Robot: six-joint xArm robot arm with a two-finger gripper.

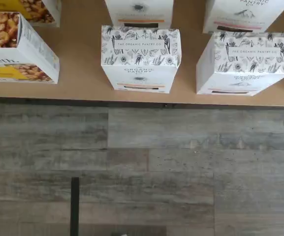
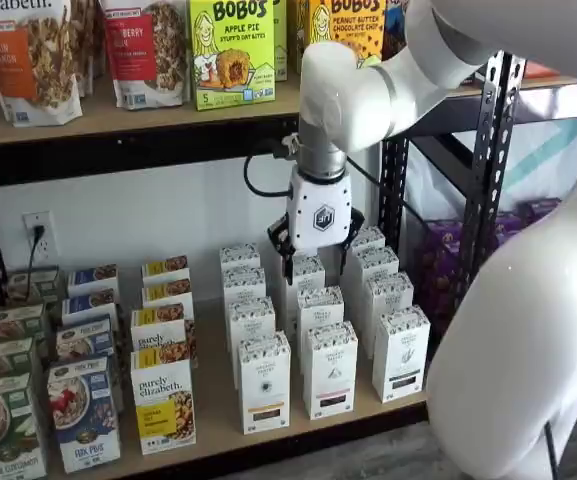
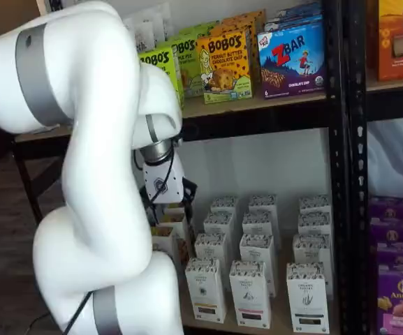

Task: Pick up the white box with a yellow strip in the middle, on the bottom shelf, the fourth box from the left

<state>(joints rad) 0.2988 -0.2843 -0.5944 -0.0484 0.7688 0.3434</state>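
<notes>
Wrist view: the box [image 1: 141, 59] stands upright at the front edge of the shelf [image 1: 82, 64]. Its speckled top faces the camera and a thin yellow-orange strip shows low on its front. A like carton stands close behind it. A white neighbour [image 1: 245, 63] stands beside it, apart by a clear gap of bare board, and a granola box [image 1: 18, 49] stands on the other side, further off. The claw does not show here.

Shelf view: the claw [image 2: 315, 258] hangs in front of the shelf, above and in front of the box. Its black fingers [image 2: 280, 248] are spread wide with nothing between them. The box is at the front of its column, with open board on both flanks.

Other shelf view: most of the claw shows beside the arm, its white body and a bit of black finger. The box is the front-left carton of the white group, and its strip is too faint to read here.

Handling, as I judge it: it is a light, thin-walled cardboard carton, stiff at the edges but easily dented on the broad faces, and smooth enough to slip. It is tall and slim, so a push could topple it. Best to take it across the two narrow sides, near the top.
</notes>
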